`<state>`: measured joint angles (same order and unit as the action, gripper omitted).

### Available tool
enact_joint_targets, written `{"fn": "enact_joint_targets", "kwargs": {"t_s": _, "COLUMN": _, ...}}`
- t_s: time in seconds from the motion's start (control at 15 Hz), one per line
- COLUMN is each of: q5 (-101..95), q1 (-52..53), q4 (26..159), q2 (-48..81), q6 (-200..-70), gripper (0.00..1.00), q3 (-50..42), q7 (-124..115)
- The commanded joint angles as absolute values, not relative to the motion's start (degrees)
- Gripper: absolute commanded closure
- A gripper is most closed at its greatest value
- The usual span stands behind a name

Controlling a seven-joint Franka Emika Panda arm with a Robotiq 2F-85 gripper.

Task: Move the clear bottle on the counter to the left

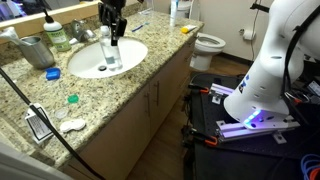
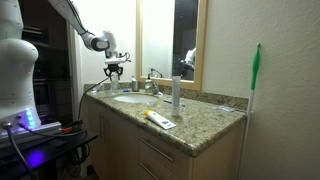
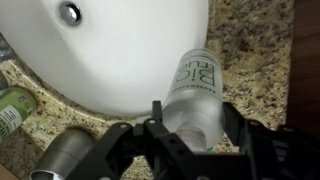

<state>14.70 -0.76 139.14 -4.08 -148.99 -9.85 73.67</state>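
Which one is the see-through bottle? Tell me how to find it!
Find the white oval sink in the speckled counter. At its rim, between the fingers of the black gripper, is the clear bottle. It is see-through and colourless, unlike the green soap bottle nearby.

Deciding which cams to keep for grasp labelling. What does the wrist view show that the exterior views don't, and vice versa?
Wrist only: the printed lettering on the clear bottle.
Exterior only: the toilet, the taller white-and-blue bottle, the robot's white base, and the hand raised above the counter.
Shared: the bottle held in the hand by the white sink, with the green soap bottle and the metal cup nearby.
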Motion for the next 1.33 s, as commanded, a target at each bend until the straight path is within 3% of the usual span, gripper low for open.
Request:
{"fn": "enact_joint_targets", "kwargs": {"t_s": 0.0, "q5": 17.96, "q1": -0.81, "q4": 138.83, "q2": -3.82, "q6": -151.52, "gripper": 0.65, "q3": -9.27, "q7": 86.73}}
{"fn": "enact_joint_targets", "kwargs": {"t_s": 0.73, "q5": 24.06, "q1": -1.09, "q4": 137.57, "q2": -3.38, "q6": -148.69, "gripper": 0.65, "q3": -9.47, "q7": 122.95}}
{"fn": "enact_joint_targets", "kwargs": {"t_s": 0.8, "q5": 21.74, "q1": -1.50, "q4": 138.84, "q2": -4.12, "q6": -148.95, "gripper": 0.40, "q3": -8.80, "q7": 118.14}}
{"fn": "enact_joint_targets", "kwargs": {"t_s": 1.0, "q5": 22.36, "q1": -1.50, "q4": 138.80, "q2": -4.09, "q6": -148.98, "gripper": 0.40, "q3": -8.82, "q7": 120.21}}
{"fn": "enact_joint_targets", "kwargs": {"t_s": 1.07, "q5": 24.38, "q1": -1.23, "q4": 138.55, "q2": -4.39, "q6": -146.75, "gripper": 0.65, "q3": -8.92, "q7": 120.84}}
{"fn": "enact_joint_targets", "kwargs": {"t_s": 1.27, "q5": 32.46, "q1": -0.35, "q4": 138.26, "q2": -4.54, "q6": -146.48, "gripper": 0.65, "q3": -8.80, "q7": 125.41}}
